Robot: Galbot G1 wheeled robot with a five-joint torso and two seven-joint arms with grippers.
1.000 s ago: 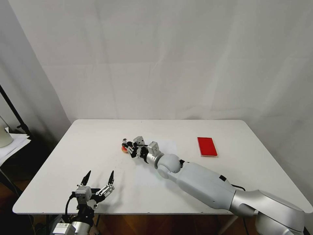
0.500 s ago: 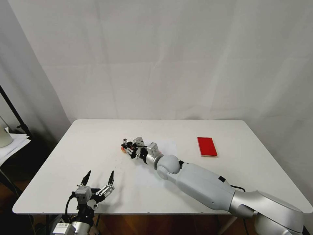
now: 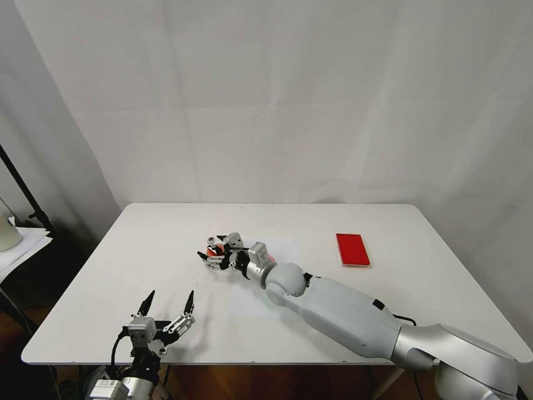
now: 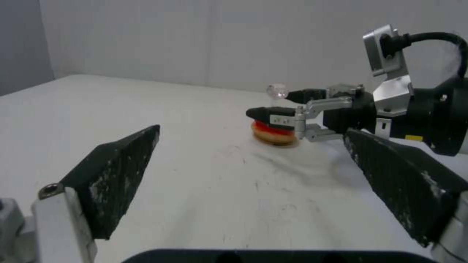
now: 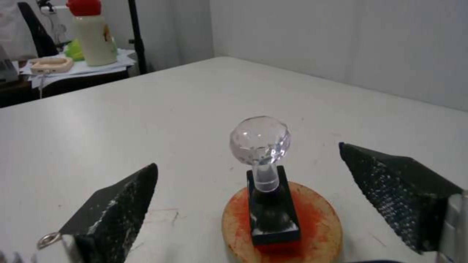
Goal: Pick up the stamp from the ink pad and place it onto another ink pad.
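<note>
The stamp [image 5: 265,175], a black base under a clear round knob, stands upright on the small round orange-red ink pad [image 5: 312,219] left of the table's middle. My right gripper [image 5: 248,155] is open, one finger on each side of the stamp and neither touching it. The head view shows the same stamp [image 3: 211,241], round pad [image 3: 211,253] and right gripper [image 3: 210,245]. The red rectangular ink pad [image 3: 352,249] lies bare at the right. My left gripper [image 3: 170,298] rests open near the table's front left edge and looks toward the round pad [image 4: 273,136].
The white table [image 3: 139,250] ends close behind my left gripper. A side table with a red-capped bottle [image 5: 90,29] and a black stand pole [image 3: 22,189] are off the table's left. My right arm [image 3: 344,316] lies across the front right.
My right gripper's fingers have spread apart and let go of the stamp, which now stands on the round pad. The left arm has not moved.
</note>
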